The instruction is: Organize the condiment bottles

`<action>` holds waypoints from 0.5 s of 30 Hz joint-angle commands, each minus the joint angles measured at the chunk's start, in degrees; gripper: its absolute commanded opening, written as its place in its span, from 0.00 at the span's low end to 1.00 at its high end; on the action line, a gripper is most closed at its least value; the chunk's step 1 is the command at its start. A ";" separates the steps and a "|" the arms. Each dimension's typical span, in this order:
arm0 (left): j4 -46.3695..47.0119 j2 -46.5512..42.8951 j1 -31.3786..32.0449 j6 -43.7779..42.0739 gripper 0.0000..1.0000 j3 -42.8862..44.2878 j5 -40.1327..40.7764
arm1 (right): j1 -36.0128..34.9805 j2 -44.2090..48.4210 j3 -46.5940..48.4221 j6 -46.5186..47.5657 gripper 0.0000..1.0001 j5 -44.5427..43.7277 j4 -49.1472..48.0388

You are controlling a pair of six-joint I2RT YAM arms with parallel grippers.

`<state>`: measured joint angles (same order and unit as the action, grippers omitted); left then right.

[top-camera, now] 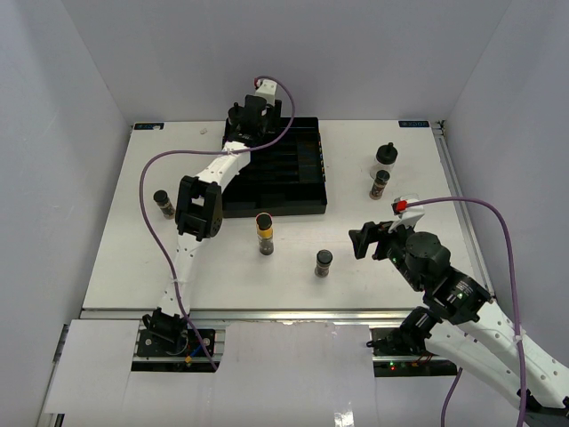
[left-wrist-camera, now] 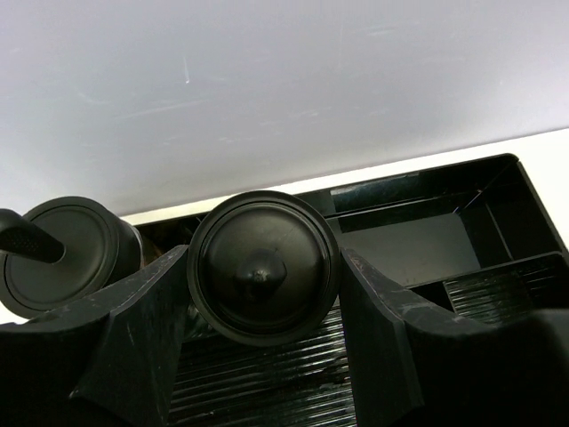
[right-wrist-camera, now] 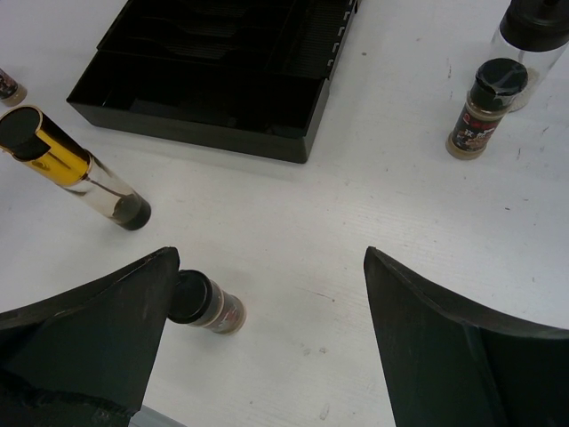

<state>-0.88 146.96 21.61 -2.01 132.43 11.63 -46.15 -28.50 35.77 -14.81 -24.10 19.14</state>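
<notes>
While the left end effector (left-wrist-camera: 264, 260) clamps a black knob-capped bottle (left-wrist-camera: 263, 271), the right end effector (right-wrist-camera: 271, 260) hangs wide open, empty.

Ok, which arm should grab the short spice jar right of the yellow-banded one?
Right. The right gripper hangs open just beside that spice jar; the left gripper is at the tray, closed on a knob-capped bottle.

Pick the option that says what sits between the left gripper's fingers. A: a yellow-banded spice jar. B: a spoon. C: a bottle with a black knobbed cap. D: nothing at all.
C: the left wrist view shows the knob-capped bottle filling the gap between the fingers of the left gripper, over the black tray.
</notes>
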 commanded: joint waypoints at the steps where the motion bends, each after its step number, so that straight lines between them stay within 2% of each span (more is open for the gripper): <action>1: 5.08 -2.05 0.37 0.52 0.00 3.64 -0.80 | -0.17 -0.22 0.88 0.39 0.91 -1.46 -2.68; 12: 5.59 -1.50 0.59 1.22 0.00 3.32 -1.44 | -0.08 -0.19 0.57 0.43 0.91 -1.39 -3.10; 15: 5.85 -1.50 0.66 1.11 0.09 3.36 -1.37 | -0.17 -0.03 0.36 0.39 0.91 -1.37 -3.29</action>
<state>-0.77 146.96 21.71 -1.43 132.81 11.11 -46.15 -28.62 35.77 -14.78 -24.10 19.11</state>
